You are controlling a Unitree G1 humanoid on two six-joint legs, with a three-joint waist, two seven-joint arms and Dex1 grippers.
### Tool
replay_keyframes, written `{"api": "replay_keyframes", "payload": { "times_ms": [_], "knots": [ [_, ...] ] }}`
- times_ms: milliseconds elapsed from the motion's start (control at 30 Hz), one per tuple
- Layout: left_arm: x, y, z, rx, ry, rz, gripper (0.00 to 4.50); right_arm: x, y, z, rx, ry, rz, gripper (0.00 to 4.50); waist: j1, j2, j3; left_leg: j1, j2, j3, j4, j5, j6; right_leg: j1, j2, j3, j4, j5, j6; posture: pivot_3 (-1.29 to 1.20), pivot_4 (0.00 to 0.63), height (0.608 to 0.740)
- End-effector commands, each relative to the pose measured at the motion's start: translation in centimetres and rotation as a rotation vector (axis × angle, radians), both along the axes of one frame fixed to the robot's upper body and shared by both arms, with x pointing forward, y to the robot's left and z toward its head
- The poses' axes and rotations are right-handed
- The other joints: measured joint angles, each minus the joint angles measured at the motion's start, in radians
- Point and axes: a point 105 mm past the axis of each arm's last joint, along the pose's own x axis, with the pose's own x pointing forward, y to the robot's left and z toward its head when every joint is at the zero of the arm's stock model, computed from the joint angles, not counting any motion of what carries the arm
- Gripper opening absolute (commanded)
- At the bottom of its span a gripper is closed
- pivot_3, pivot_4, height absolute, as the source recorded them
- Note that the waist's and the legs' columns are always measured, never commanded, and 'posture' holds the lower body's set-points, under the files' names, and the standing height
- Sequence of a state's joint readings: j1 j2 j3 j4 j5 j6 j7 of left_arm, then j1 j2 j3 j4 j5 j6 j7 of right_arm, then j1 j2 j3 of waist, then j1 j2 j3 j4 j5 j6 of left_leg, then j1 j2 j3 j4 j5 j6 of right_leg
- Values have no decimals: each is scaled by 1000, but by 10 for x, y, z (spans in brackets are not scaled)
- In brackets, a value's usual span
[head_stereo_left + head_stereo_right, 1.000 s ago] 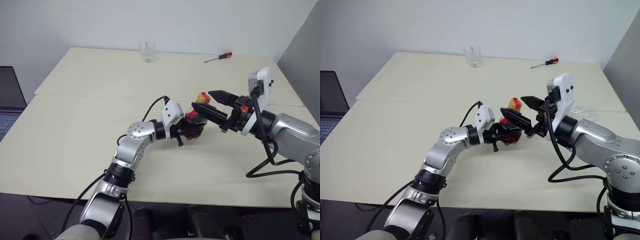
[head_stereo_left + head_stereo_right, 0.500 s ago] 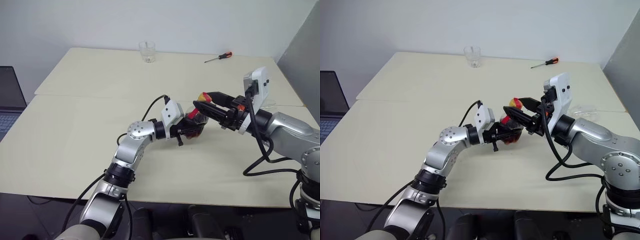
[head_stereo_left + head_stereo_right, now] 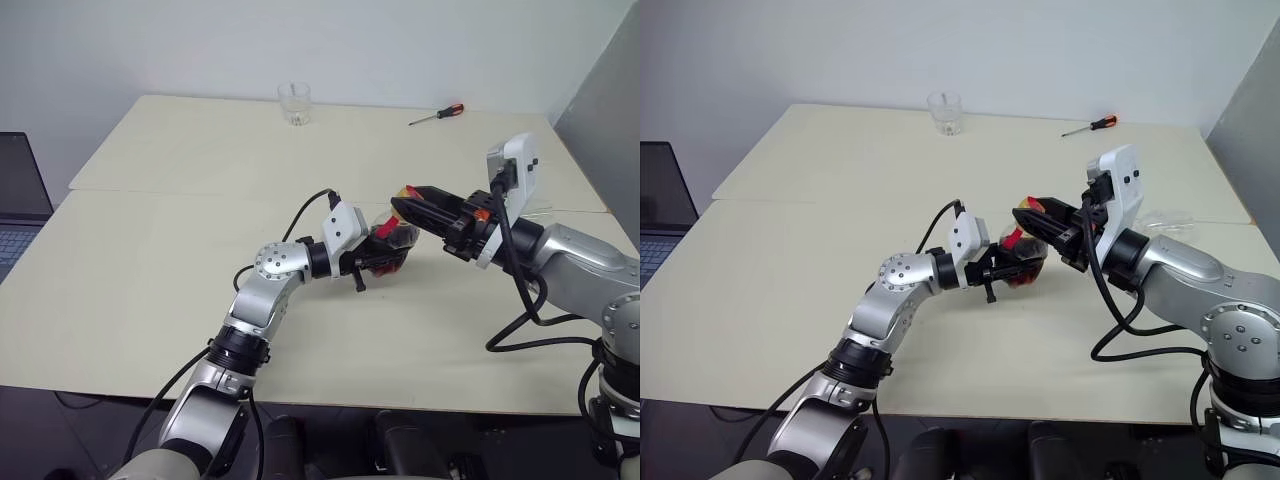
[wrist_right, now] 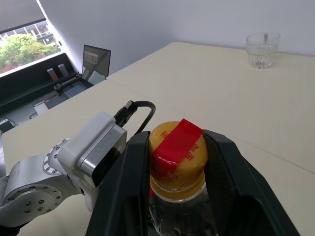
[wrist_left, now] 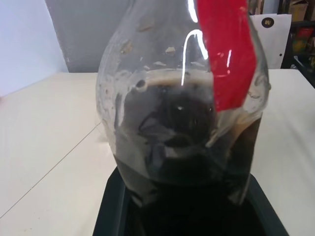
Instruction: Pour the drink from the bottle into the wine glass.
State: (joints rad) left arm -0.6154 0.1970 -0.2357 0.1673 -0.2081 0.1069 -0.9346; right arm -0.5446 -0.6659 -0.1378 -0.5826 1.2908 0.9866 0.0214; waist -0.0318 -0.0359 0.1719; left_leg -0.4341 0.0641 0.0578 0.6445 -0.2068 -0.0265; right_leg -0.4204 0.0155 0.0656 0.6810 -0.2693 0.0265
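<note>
The left tool (image 3: 385, 252) is clamped on the small clear plastic bottle of dark drink (image 5: 182, 128), and the right tool (image 4: 179, 162) apparently pinches its yellow-orange screw cap (image 4: 178, 160): uncapping is in hand, calling for a twist next.

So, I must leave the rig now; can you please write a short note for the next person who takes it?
Left gripper: shut on the bottle, holding its lower body above the table.
Right gripper: fingers on both sides of the yellow cap, touching it; grip not confirmed.
The drink is inside the bottle, which is about half full.
A clear glass stands at the far edge of the table, empty, with a screwdriver to its right.
Done: bottle lifted, cap reached.
Left: unscrew the cap, bring the bottle to the glass, pour.
</note>
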Motion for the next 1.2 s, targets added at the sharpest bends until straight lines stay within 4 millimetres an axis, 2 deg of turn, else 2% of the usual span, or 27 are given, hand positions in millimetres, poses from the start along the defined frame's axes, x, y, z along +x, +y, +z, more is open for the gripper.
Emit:
{"api": "replay_keyframes", "payload": {
  "times_ms": [33,400,567,733,1000,1200],
  "knots": [
    [-5,-5,9,-6,-45,-30,899,-6,-3,19,43,-71,14,1205,0,0,0,0,0,0,0,0,0,0,0,0,0,0,0,0,150,740],
    [-5,-4,4,5,-37,-25,899,0,-34,46,146,-138,-82,1205,0,0,0,0,0,0,0,0,0,0,0,0,0,0,0,0,150,740],
    [-5,-4,4,6,-37,-24,899,-3,-40,56,190,-165,-87,1205,0,0,0,0,0,0,0,0,0,0,0,0,0,0,0,0,150,740],
    [-5,-4,4,4,-38,-25,899,-9,-37,61,207,-189,-51,1205,0,0,0,0,0,0,0,0,0,0,0,0,0,0,0,0,150,740],
    [-6,-7,4,4,-34,-43,875,-28,-15,43,-15,-189,189,1205,1,0,0,0,0,0,0,0,0,0,0,0,0,0,0,0,150,740],
    [-6,-9,5,4,-37,-57,871,-10,-16,32,-194,-206,288,1205,-1,0,0,1,0,1,0,0,0,0,0,-1,0,0,0,0,150,740]
  ]
}}
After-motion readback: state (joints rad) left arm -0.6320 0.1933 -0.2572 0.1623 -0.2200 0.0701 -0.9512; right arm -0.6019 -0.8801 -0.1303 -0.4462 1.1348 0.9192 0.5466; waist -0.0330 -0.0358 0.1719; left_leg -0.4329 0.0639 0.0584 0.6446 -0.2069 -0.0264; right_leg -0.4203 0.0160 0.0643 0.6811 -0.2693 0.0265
